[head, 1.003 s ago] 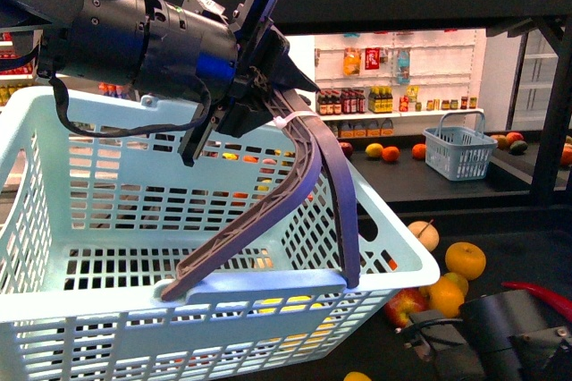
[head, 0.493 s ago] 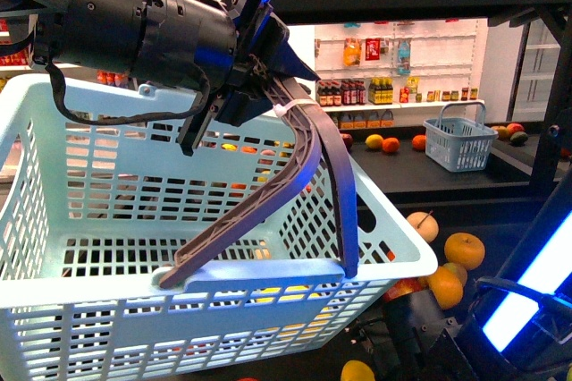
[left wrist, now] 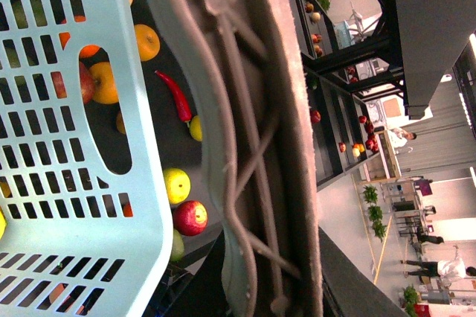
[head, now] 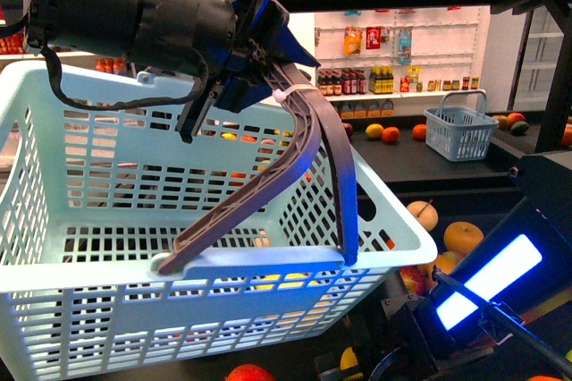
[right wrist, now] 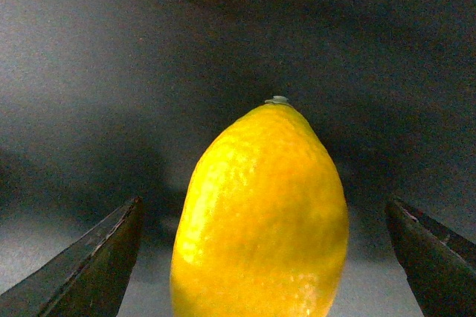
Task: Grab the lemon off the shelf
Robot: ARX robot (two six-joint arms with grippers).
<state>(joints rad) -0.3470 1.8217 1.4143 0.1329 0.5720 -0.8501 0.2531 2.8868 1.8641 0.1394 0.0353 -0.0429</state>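
Right gripper (right wrist: 262, 209): jaws spread wide. The lemon (right wrist: 260, 213) lies centred between them at the gripper's twelve o'clock, untouched, stem tip pointing away.

Recommended: advance until the pads flank the widest girth, then close gently. The rind looks waxy, and the fruit could roll or squirt out.

Left gripper (head: 273, 86): clamped on the handle (head: 308, 157) of the basket (head: 107, 265), held aloft.

Shelf (right wrist: 104, 64): dark and matte.

Loose fruit (head: 463, 236) lies at the basket's four o'clock. Bottle shelving (head: 429, 63) stands at one o'clock, well apart.
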